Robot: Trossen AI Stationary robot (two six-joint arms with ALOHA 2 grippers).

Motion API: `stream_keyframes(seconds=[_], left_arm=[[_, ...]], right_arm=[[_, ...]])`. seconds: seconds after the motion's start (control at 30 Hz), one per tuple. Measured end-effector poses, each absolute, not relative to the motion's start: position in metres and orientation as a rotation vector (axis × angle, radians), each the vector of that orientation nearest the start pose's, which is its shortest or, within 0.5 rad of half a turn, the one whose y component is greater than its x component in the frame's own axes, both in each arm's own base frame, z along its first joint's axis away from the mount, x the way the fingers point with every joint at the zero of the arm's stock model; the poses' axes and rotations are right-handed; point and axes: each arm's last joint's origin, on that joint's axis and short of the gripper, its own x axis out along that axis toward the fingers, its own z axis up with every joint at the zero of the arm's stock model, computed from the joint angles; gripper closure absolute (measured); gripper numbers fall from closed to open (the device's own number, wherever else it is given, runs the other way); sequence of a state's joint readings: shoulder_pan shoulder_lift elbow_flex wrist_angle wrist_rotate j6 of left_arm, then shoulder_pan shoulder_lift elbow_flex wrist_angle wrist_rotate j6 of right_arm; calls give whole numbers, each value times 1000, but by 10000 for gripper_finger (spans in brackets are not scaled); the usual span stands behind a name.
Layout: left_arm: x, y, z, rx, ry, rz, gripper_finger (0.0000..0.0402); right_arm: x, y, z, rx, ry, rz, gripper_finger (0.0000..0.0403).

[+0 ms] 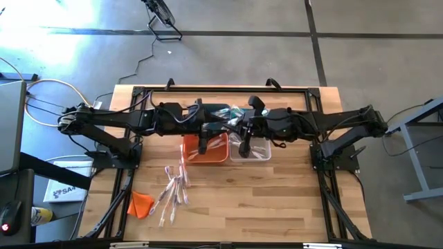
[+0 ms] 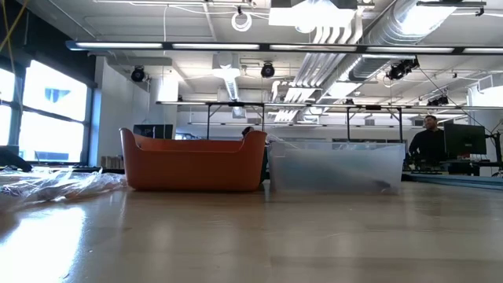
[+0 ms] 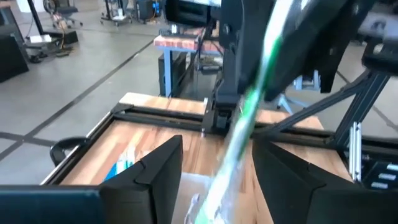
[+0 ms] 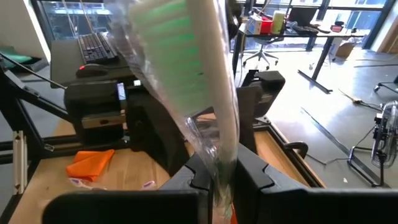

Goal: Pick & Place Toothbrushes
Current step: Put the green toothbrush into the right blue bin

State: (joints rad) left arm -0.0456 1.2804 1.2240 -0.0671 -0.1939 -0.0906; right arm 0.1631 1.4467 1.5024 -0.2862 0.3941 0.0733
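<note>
Toothbrushes in clear shiny wrappers lie scattered on the wooden table, near the small orange cloth lump; only the high view shows this heap whole; the low view shows just part of it, and the orange plastic bin beside the clear plastic bin. One wrapped green-and-white toothbrush stands pinched between the pressed-together fingers of the right gripper, above the bins; in the left wrist view it slants between the spread fingers of the left gripper, touching neither.
</note>
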Motion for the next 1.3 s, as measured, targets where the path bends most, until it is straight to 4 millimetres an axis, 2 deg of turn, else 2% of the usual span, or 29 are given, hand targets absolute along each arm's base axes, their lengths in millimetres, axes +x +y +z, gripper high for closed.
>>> stream_keyframes(seconds=[0.3, 0.5, 0.77, 0.97, 1.1, 1.3], left_arm=[[287, -7, 387, -56, 154, 166, 210], [266, -2, 388, -35, 228, 305, 210], [251, -1, 375, -38, 238, 314, 210], [242, -1, 370, -57, 236, 316, 210], [234, -1, 371, -60, 223, 316, 210], [222, 0, 372, -64, 204, 315, 210]], right_arm=[[318, 31, 415, 13, 241, -285, 381], [313, 20, 403, -4, 362, -393, 381], [301, -9, 382, 50, 597, -507, 380], [294, -34, 373, 83, 697, -605, 380], [298, -49, 362, 111, 769, -629, 380], [318, -67, 329, 143, 912, -616, 380]])
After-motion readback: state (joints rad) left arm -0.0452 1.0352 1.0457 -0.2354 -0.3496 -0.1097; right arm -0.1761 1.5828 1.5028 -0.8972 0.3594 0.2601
